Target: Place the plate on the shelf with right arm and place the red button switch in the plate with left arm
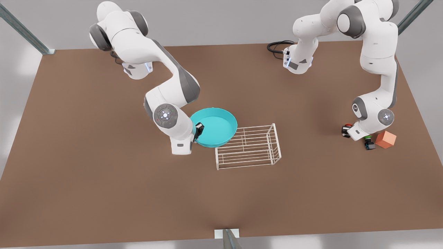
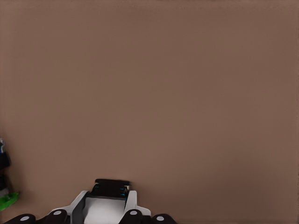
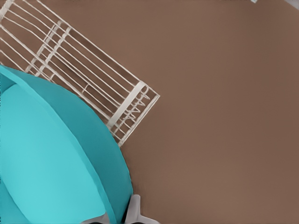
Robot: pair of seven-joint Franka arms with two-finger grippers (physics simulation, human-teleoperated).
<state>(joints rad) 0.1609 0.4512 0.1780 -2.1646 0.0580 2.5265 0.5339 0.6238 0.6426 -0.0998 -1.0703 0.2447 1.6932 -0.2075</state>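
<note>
The turquoise plate hangs tilted just above the table, its rim pinched by my right gripper, which is shut on it. In the right wrist view the plate overlaps one end of the shelf. The white wire shelf stands on the table, touching the plate's edge on the front view's right. Far to the front view's right, my left gripper is shut on the red button switch. In the left wrist view the switch's black body sits at the fingertips, its red cap hidden.
A green-capped switch and an orange cube lie close beside the left hand. The green cap peeks in at the left wrist view's edge. Bare brown table spreads around the shelf. A black cable lies at the back.
</note>
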